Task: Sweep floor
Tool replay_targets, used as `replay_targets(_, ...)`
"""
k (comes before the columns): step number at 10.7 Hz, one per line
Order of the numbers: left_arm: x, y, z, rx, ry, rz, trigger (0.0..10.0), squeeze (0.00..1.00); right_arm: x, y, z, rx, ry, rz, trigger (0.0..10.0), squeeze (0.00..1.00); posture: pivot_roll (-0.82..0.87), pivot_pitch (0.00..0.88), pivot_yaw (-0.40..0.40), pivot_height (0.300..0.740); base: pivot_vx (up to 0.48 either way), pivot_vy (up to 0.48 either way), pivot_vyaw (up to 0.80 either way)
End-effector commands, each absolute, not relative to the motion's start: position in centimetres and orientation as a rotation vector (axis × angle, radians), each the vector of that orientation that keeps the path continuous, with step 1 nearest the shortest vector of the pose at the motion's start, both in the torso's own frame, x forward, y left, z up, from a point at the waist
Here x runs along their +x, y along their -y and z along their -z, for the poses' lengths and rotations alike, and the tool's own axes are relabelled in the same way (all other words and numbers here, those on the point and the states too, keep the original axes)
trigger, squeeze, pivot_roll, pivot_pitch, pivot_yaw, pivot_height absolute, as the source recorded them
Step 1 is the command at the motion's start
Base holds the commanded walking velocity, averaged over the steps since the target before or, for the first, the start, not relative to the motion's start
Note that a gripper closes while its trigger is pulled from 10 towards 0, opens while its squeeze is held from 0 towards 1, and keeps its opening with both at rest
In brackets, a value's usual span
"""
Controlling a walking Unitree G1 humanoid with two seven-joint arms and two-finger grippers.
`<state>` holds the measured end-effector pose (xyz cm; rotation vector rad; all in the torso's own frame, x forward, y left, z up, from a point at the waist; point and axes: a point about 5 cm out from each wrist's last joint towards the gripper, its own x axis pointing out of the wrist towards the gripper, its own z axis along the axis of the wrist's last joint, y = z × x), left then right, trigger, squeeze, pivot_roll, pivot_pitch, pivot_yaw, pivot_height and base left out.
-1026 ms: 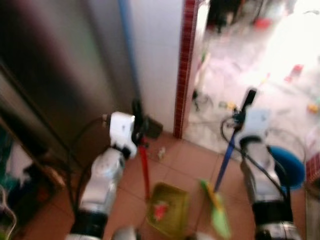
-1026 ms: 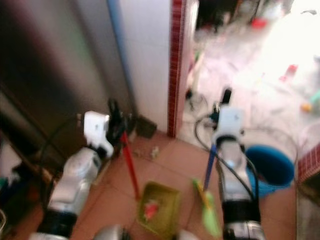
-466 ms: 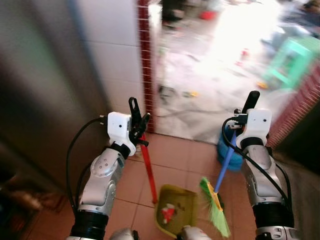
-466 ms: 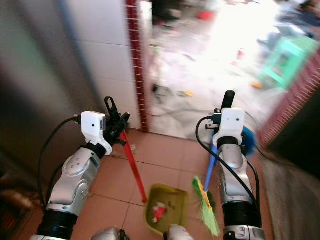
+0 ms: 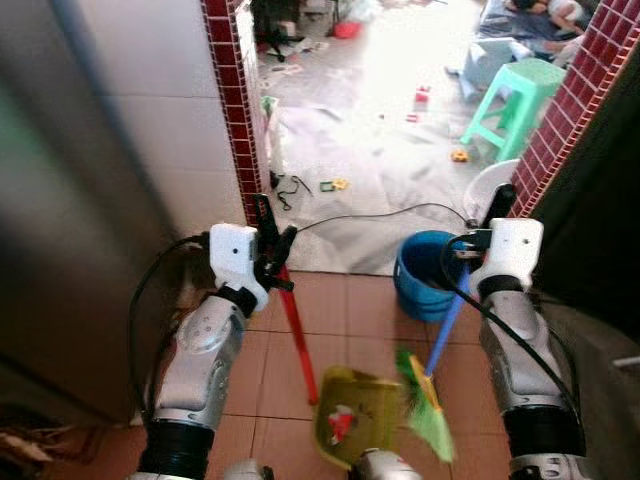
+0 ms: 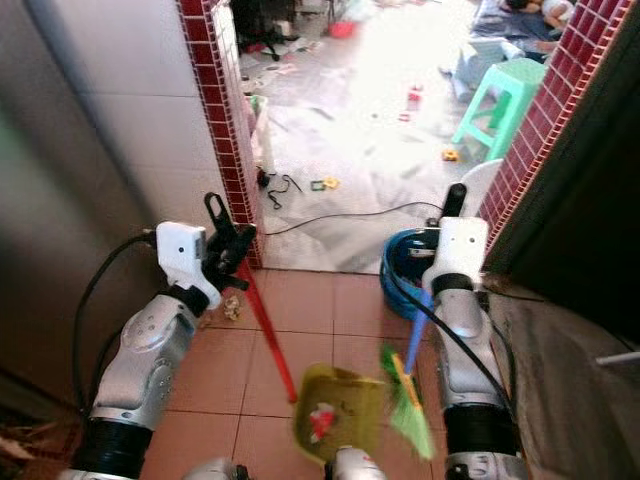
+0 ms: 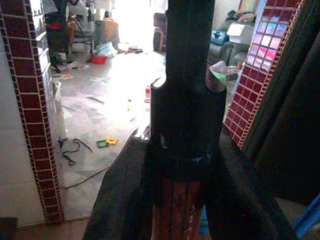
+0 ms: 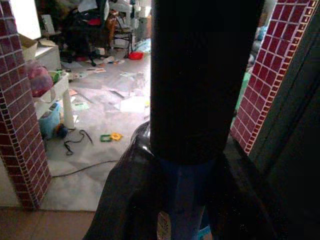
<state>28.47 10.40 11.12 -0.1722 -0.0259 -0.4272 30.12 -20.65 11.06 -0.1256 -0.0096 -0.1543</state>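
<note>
1. Left eye view: the left end effector [image 5: 272,240], centre left, pinches the red handle of the dustpan [image 5: 358,427] at bottom centre.
2. Right eye view: the right end effector [image 6: 452,205] is clamped on the blue broom [image 6: 408,385], beside a blue bucket [image 6: 398,278].
3. Left wrist view: fingers [image 7: 120,200] grip the red handle.
4. Right wrist view: fingers [image 8: 125,200] grip the blue handle.

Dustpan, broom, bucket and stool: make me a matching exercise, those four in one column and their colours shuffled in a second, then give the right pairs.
Things:
1. dustpan handle, held by the left end effector
2. broom handle, held by the right end effector
3. bucket
4. stool
5. dustpan tray

Colours:
A. mint green
B. red
C. olive yellow
D. blue (fits two)

Pairs: 1-B, 2-D, 3-D, 4-A, 5-C
</note>
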Motion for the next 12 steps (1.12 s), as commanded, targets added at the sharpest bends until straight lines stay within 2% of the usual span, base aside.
replay_targets(1, 28.73, -10.36, -12.16, -0.180, 0.066, 0.441, 10.0, 0.00, 30.38, 20.58, -11.54, -0.133, 0.029, 0.155, 10.0, 0.00, -0.09, 0.000, 0.030, 0.740, 0.000, 0.000, 0.00)
replay_targets(2, 28.73, -10.35, -12.13, -0.180, 0.065, 0.443, 10.0, 0.00, 30.49, 20.42, -11.56, -0.133, 0.027, 0.144, 10.0, 0.00, -0.09, 0.000, 0.030, 0.740, 0.000, 0.000, 0.00)
replay_targets(6, 28.55, -10.13, -11.84, -0.184, 0.053, 0.458, 10.0, 0.00, 30.34, 20.95, -11.64, -0.150, 0.034, 0.173, 10.0, 0.00, -0.09, 0.000, 0.032, 0.740, 0.000, -0.310, 0.00)
replay_targets(12, 28.34, -10.28, -11.22, -0.171, 0.030, 0.458, 10.0, 0.00, 30.16, 20.96, -11.35, -0.154, 0.026, 0.176, 10.0, 0.00, -0.09, 0.000, 0.037, 0.740, 0.000, -0.434, -0.59)
